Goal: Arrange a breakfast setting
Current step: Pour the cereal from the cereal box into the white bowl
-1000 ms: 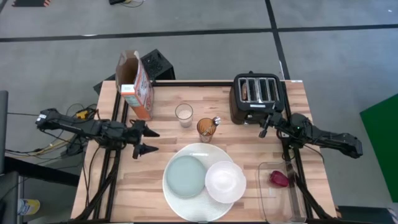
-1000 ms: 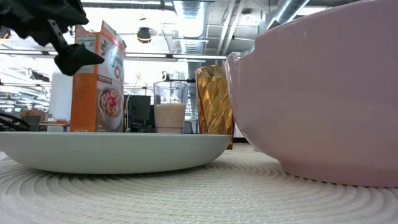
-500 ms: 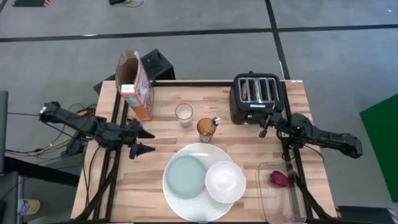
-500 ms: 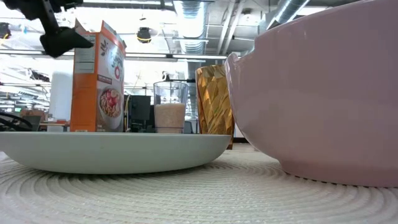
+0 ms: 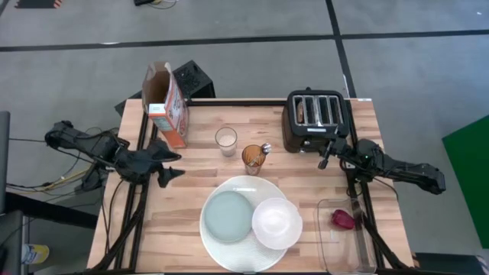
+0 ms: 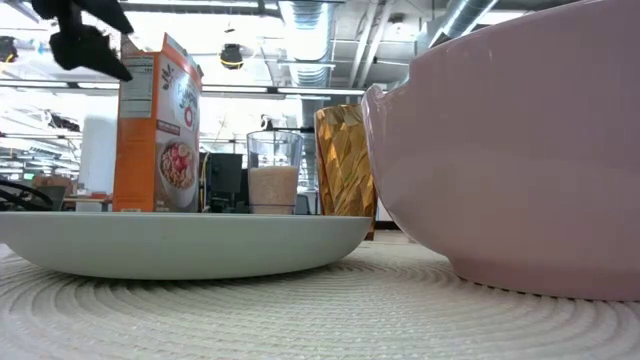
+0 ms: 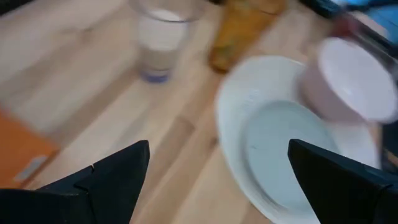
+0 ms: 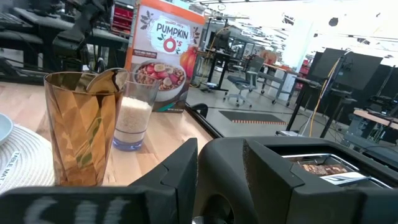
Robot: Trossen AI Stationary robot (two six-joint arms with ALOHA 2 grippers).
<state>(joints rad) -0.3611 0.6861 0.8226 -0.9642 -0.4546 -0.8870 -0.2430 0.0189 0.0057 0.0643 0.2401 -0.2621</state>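
Left gripper (image 5: 166,165) hangs over the table's left edge with its two dark fingers spread wide and nothing between them, just in front of the orange cereal box. Right gripper (image 5: 324,155) sits well above the table in front of the black four-slot toaster (image 5: 315,117) near the table's right side; whether its fingers are apart or together I cannot tell, and no object shows in them.

On the tall orange cardboard cereal box (image 8: 163,56) the front reads "PUMPKIN O's" above a picture of a filled bowl; smaller lettering sits above that but is too small to read. Its top flaps stand open at the table's far left corner.

Centre front, the large round white placemat (image 5: 229,248) lies on the table, carrying the smaller pale grey-blue plate (image 5: 228,216) on its left half and the pink bowl (image 5: 276,223) on its right, the two touching. Beyond the placemat stand a clear glass of tan cereal (image 5: 225,140) and an amber faceted tumbler (image 5: 254,158) with the metal spoon (image 8: 109,80) standing in it. A brown toast slice (image 8: 314,167) shows in a toaster slot. The dark red fruit (image 5: 344,219) lies in a clear rectangular tray (image 5: 359,248) at the front right corner.

The light wooden plank table (image 5: 199,179) stands on grey floor crossed by dark lines. Behind it is an open workshop with desks, chairs and ceiling ducts.
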